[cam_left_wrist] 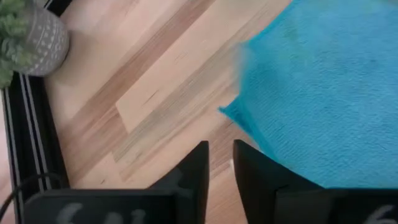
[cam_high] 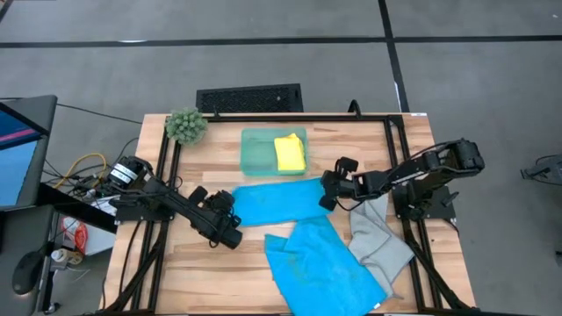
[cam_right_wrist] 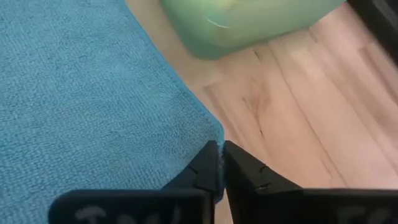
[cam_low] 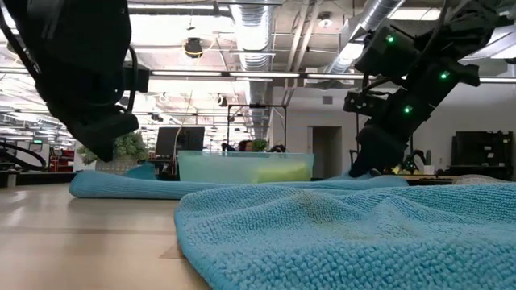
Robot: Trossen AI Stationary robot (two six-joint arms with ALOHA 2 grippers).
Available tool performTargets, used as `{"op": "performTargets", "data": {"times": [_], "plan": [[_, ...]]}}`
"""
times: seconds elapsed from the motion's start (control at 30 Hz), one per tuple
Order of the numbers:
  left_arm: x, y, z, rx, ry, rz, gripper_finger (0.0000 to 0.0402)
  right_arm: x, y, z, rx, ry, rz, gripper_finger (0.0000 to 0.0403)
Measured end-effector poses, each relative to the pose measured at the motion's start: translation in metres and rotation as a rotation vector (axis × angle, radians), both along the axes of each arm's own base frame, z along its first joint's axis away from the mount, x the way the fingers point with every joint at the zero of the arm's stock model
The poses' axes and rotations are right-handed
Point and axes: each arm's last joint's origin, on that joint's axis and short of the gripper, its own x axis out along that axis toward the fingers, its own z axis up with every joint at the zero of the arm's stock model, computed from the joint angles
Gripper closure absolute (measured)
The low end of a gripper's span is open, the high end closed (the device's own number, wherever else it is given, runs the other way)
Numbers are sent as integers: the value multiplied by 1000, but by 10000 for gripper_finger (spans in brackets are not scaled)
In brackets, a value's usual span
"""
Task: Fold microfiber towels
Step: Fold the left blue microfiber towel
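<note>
right gripper [cam_right_wrist: 219, 163] fingers at blue towel [cam_right_wrist: 81, 99] corner

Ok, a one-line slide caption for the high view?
Both claws at opposite ends of a flat blue towel, left claw, right claw; yellow towel folded in the green tray.

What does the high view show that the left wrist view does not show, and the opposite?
Only the high view shows the green tray with the yellow towel, the grey towel and the right gripper at the flat blue towel's corner. Only the left wrist view shows the left gripper fingers slightly apart, empty. Both show the plant, table and that towel.
</note>
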Motion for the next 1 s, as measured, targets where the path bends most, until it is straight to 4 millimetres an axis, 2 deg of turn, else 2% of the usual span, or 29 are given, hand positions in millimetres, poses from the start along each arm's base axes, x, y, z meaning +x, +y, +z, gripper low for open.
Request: {"op": "performTargets", "data": {"times": [0.27, 0.33, 0.4, 0.5, 0.6, 0.8, 0.9, 1.0], "plan": [[2, -1, 2, -4, -17, 13, 271, 0, -7, 0, 23, 0, -18, 320], [5, -5, 15, 31, -64, 6, 263, 0, -9, 0, 20, 8, -15, 305], [7, -11, 37, 96, -148, -27, 261, -1, -10, 4, 27, -2, -4, 287], [8, -18, 66, 191, -358, -84, 262, -3, -12, 14, 35, -48, -8, 257], [8, -20, 75, 199, -465, -126, 269, -7, -14, 29, 51, -113, -20, 229], [12, -13, 49, 126, -455, -150, 291, -27, -12, 48, 265, -172, -136, 191], [12, -10, 33, 92, -457, -157, 301, -37, -6, 46, 351, -132, -222, 182], [8, -5, 18, 74, -462, -150, 307, -38, 1, 39, 411, -105, -287, 179]]}}
